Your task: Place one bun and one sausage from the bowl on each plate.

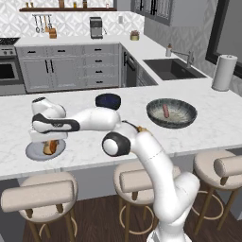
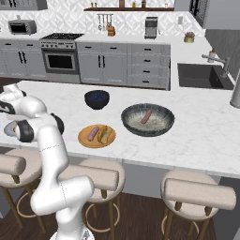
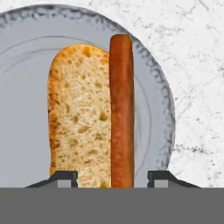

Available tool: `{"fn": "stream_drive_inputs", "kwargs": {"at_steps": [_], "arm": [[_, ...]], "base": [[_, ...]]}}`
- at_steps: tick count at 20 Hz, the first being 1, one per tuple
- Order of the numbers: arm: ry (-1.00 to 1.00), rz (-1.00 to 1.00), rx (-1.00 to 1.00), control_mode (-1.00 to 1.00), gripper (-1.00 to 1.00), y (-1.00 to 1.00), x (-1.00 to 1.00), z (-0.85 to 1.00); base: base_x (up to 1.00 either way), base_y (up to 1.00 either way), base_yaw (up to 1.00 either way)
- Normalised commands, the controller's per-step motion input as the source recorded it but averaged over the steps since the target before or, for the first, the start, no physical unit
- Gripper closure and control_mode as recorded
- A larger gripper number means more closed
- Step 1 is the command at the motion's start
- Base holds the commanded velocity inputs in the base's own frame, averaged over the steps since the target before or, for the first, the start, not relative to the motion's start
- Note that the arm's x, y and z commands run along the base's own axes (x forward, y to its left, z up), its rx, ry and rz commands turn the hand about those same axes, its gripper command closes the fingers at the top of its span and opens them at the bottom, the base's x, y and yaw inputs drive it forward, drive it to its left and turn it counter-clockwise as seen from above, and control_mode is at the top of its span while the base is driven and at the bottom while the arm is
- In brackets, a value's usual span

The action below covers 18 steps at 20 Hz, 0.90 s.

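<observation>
The claw (image 3: pixel 113 177) hangs directly above the grey plate (image 3: pixel 26 87), its two dark tips spread apart with nothing between them: it is released. A bun (image 3: pixel 78 113) and a sausage (image 3: pixel 121 109) lie side by side on this plate, touching along their length, the sausage on the side nearer the plate's rim.

Step in hand, as judged: retreat after setting the sausage down. Lift straight up from the grey plate, keeping the tips spread, so that neither tip drags the sausage off the bun's flank or rolls it toward the rim.

The orange plate (image 2: pixel 84 140) sits just beside the speckled bowl (image 2: pixel 161 124) and already carries one bun (image 2: pixel 106 134) and one sausage (image 2: pixel 93 133). The grey plate lies well apart from the speckled bowl, toward the far end of the tabletop (image 2: pixel 201 136). One spare sausage (image 2: pixel 146 116) remains inside the speckled bowl. Both plates appear served.

Materials and shapes:
- Bun: oblong, porous crumb, tan crust.
- Sausage: smooth slender cylinder, rounded ends; likely to roll.
- Grey plate: flat, round, mottled rim.
- Speckled bowl: wide, shallow, dark.
- Tabletop: white veined marble.
</observation>
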Motion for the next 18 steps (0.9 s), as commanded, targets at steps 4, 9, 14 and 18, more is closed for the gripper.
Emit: {"fn": "stream_drive_inputs", "kwargs": {"at_steps": [4,9,14,18], "arm": [[0.00,0.00,0.00,-1.00,-1.00,0.00,0.00,0.02],[0.00,-0.01,0.00,-1.00,-1.00,-0.20,-0.12,0.24],[0.00,-0.07,0.07,-1.00,-1.00,-0.91,-0.48,0.07],[-0.04,-0.03,0.13,-1.00,-1.00,-1.00,-0.65,-0.08]], "base": [[0.00,0.00,0.00],[0.00,0.00,0.00],[0.00,0.00,0.00],[0.00,0.00,0.00]]}}
